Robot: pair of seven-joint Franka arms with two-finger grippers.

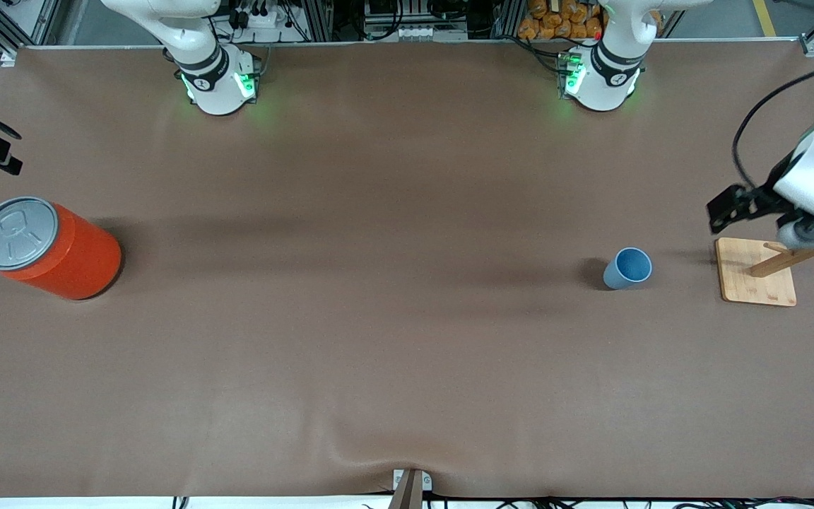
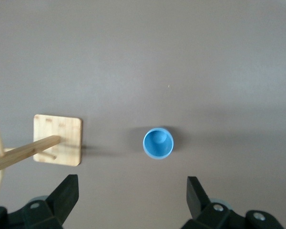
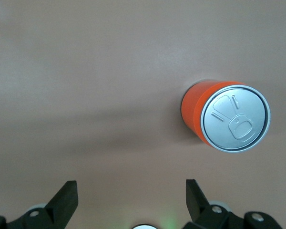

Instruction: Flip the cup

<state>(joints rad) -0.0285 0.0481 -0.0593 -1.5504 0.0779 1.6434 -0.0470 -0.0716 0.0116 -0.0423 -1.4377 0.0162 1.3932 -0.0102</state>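
Observation:
The cup (image 1: 629,267) is a small light-blue tumbler standing upright on the brown table, mouth up, toward the left arm's end. In the left wrist view the cup (image 2: 158,143) shows its deeper blue inside from above. My left gripper (image 1: 732,206) hangs open high in the air, over the table beside the wooden stand, well apart from the cup. In its own view the left gripper (image 2: 132,195) has nothing between its fingers. My right gripper (image 3: 132,200) is open and empty too, up over the right arm's end of the table near the orange can.
A large orange can (image 1: 46,247) with a grey pull-tab lid stands at the right arm's end, also seen as the can (image 3: 224,117). A wooden stand with a square base (image 1: 757,272) and slanted pegs sits beside the cup, at the left arm's end.

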